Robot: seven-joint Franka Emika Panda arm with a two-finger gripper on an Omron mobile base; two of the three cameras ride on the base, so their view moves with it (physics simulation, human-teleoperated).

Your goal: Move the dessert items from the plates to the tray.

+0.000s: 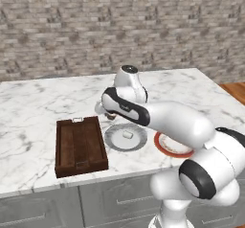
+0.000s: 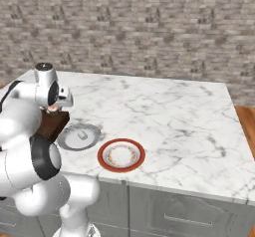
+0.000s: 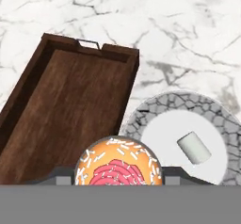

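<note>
Between the fingers, the cupcake, above tray and grey plate.

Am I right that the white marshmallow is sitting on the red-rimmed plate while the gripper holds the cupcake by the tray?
Not quite. The marshmallow lies on the grey plate, as the hand view shows; the red-rimmed plate holds no sweet. The rest stands: the gripper holds the cupcake by the tray.
</note>
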